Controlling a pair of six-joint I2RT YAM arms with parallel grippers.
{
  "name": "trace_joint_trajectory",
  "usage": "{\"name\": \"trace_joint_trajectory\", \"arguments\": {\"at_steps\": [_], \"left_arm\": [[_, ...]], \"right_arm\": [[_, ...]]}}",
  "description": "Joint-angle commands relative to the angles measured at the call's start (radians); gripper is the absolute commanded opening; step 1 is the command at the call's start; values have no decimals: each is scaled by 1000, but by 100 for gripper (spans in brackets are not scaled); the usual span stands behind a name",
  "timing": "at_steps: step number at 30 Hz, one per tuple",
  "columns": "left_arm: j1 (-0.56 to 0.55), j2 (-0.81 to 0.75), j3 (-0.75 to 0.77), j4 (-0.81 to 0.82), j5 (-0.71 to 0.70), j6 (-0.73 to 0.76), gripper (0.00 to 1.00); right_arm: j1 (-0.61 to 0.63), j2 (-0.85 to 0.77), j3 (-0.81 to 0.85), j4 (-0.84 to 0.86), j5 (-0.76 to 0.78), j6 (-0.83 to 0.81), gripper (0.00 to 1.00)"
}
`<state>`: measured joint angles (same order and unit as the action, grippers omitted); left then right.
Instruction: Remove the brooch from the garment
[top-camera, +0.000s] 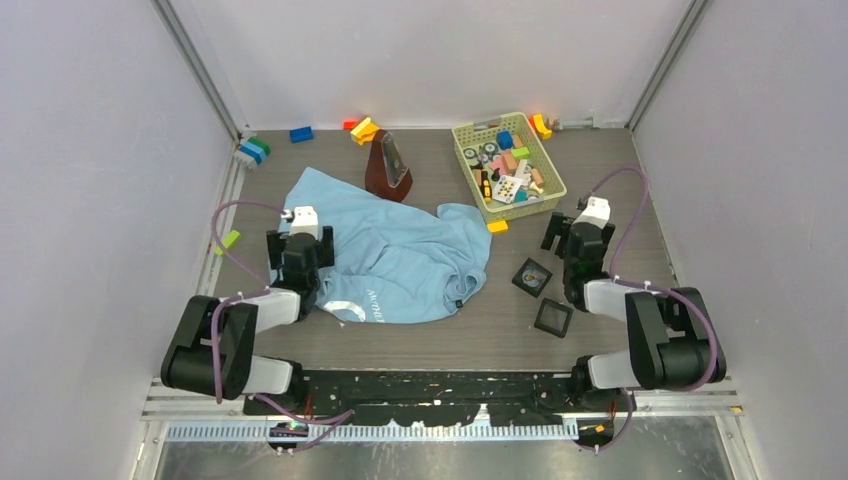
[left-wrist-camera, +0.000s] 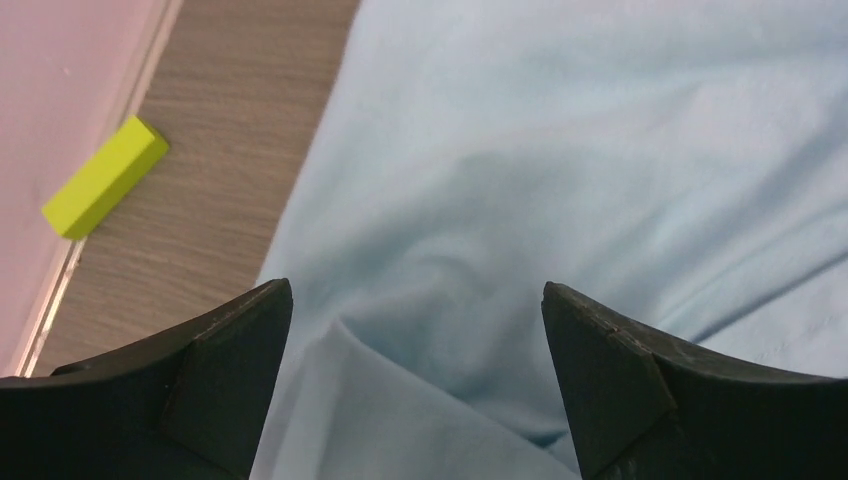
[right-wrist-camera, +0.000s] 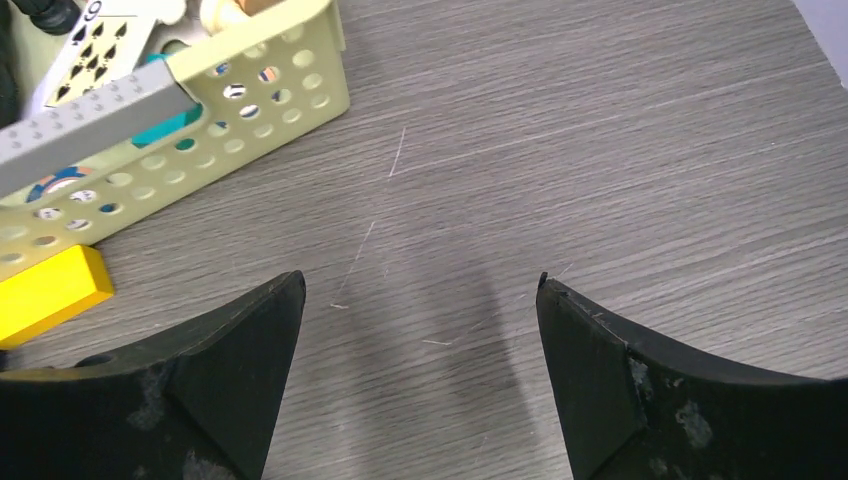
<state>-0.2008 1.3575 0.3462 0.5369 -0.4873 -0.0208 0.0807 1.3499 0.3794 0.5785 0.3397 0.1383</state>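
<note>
The garment (top-camera: 400, 255) is a light blue T-shirt lying crumpled at the table's left centre, with a strip of white print at its near edge. My left gripper (top-camera: 301, 230) hovers over the shirt's left part. In the left wrist view the gripper (left-wrist-camera: 417, 300) is open with folded blue cloth (left-wrist-camera: 520, 170) between and beyond the jaws, and nothing held. My right gripper (top-camera: 585, 228) is open and empty over bare table (right-wrist-camera: 600, 150); in the right wrist view it (right-wrist-camera: 420, 290) holds nothing. A tiny golden glint, possibly the brooch (top-camera: 532, 273), shows inside a small black tray. No brooch shows on the shirt.
A second black tray (top-camera: 553, 317) lies nearer the right arm. A yellow-green basket (top-camera: 556, 190) of toys stands at the back right, also seen in the right wrist view (right-wrist-camera: 270, 90), with a yellow block (right-wrist-camera: 50, 292) beside it. A brown metronome (top-camera: 387, 165) stands behind the shirt. A lime block (left-wrist-camera: 105, 177) lies by the left wall.
</note>
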Motion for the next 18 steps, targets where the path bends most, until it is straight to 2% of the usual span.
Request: {"name": "trace_joint_trajectory", "arguments": {"at_steps": [1,4,5,6,9,11,12,13,14,15,18], "left_arm": [[66,8,-22,302,120,4,99],[115,154,-54,491,308,6,96],[116,211,-70,606,315,16,94],[119,221,-85,653,308,14,97],[122,164,-21,435,260,-23,100],[121,197,7,438,273,-6,97],[121,182,1,413,278,-10,99],[121,176,4,403,279,-11,100],[121,187,12,408,281,-6,100],[121,191,8,426,280,-4,100],[120,187,10,408,286,-7,100]], "right_arm": [[-24,90,-45,315,49,-1,91],[-42,185,-63,458,52,12,89],[-43,207,-59,461,60,9,89],[-44,201,-49,417,59,13,88],[-44,210,-49,433,56,5,87],[-45,212,-45,423,41,3,85],[-45,213,-43,425,39,4,85],[-46,211,-42,419,48,5,87],[-46,210,-40,411,51,10,96],[-45,210,-41,420,56,9,98],[-45,209,-44,420,57,8,99]]}}
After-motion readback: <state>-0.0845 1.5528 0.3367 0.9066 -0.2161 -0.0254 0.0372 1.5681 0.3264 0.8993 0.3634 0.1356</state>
